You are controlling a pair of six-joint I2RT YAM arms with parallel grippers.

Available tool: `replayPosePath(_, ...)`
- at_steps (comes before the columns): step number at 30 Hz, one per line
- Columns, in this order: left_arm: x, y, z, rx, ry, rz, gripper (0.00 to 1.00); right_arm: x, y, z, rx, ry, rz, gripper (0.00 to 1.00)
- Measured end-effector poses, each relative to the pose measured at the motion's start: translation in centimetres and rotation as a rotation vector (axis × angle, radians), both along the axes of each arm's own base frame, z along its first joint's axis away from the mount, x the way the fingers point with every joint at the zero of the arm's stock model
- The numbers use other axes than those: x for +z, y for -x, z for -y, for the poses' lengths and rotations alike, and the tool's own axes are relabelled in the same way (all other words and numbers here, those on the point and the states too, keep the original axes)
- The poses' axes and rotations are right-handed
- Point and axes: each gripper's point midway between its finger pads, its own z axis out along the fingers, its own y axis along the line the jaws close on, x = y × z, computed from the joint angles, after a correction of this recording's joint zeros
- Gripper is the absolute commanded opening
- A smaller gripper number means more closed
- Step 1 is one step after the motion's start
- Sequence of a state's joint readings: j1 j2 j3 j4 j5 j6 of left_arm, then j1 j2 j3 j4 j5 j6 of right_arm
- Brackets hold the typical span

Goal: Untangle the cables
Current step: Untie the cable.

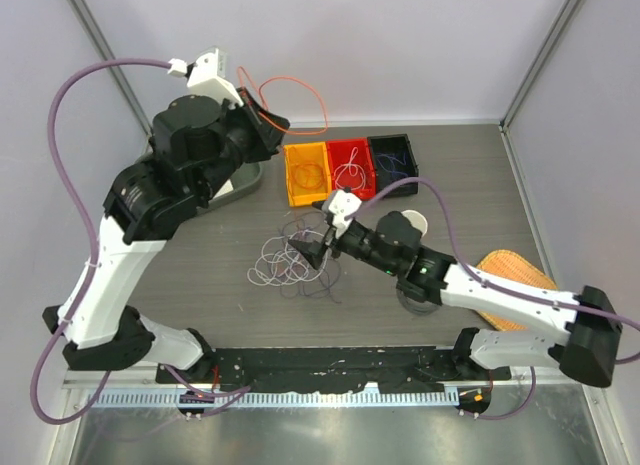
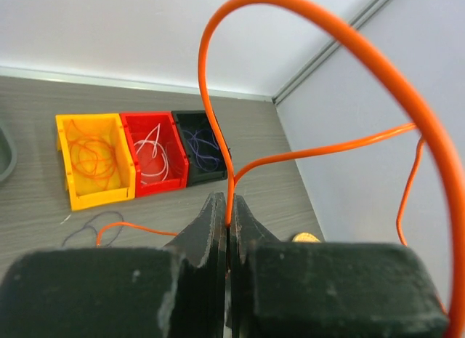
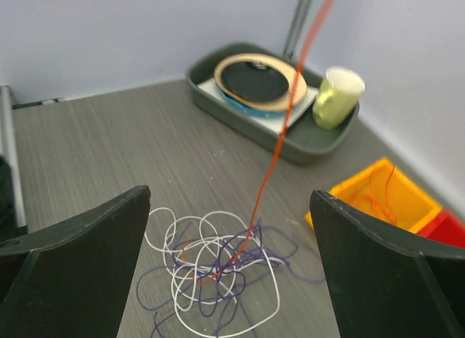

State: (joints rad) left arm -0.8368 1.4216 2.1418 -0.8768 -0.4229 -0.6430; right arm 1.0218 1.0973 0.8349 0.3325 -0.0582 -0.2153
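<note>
One orange cable [image 2: 378, 62] clenched in left gripper [image 2: 228, 207], right gripper [image 3: 229, 196] spread wide, empty, above tangled cables [image 3: 211, 272]

No readable text, labels, brands or numbers in any view.

Overhead camera looks down on the whole table [image 1: 470, 185]. Left wrist camera, held high, and right wrist camera, low over the cables [image 3: 218, 269], both see the bins [image 2: 125, 145].
</note>
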Motion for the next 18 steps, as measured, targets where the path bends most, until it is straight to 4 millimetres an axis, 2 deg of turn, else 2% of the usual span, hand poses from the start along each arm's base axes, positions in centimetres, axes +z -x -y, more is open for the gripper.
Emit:
replayPosePath(1, 0.1, 0.3, -0.3, -0.002, 0.005, 0.004, 0.00, -1.0, -0.9, -0.5, -0.031, 0.009, -0.036, 0.97)
replayPosePath(4, -0.5, 1.2, -1.2, -0.005, 0.000, 0.000, 0.00, -3.7, -2.8, -1.5, -0.110, 0.023, -0.111, 0.88)
replayPosePath(5, -0.6, 1.3, -1.3, -0.005, 0.000, -0.001, 0.00, -4.2, -3.4, -1.7, -0.134, 0.014, -0.124, 0.77)
replayPosePath(6, -0.8, 1.4, -1.4, -0.005, -0.003, -0.004, 0.00, -4.8, -4.1, -2.0, -0.160, 0.010, -0.141, 0.73)
replayPosePath(7, -1.0, 1.5, -1.5, -0.005, -0.005, -0.006, 0.00, -5.2, -4.4, -2.2, -0.171, 0.015, -0.147, 0.63)
replayPosePath(8, -1.4, 1.5, -1.6, -0.005, -0.010, -0.011, 0.00, -5.8, -4.9, -2.5, -0.188, 0.022, -0.167, 0.50)
replayPosePath(9, -1.8, 1.6, -1.7, -0.005, -0.017, -0.017, 0.00, -6.3, -5.3, -2.9, -0.200, 0.028, -0.181, 0.44)
replayPosePath(10, -2.1, 1.6, -1.7, -0.004, -0.021, -0.021, 0.00, -6.7, -5.5, -3.2, -0.208, 0.035, -0.194, 0.32)
replayPosePath(11, -2.5, 1.7, -1.8, -0.004, -0.027, -0.026, 0.00, -7.0, -5.7, -3.4, -0.211, 0.035, -0.208, 0.04)
replayPosePath(12, -2.8, 1.8, -1.9, -0.003, -0.032, -0.030, 0.00, -7.2, -5.7, -3.4, -0.212, 0.040, -0.216, 0.01)
replayPosePath(18, -3.7, 2.1, -3.5, 0.042, -0.033, -0.018, 0.01, -7.2, -4.7, -2.7, -0.200, 0.067, -0.264, 0.01)
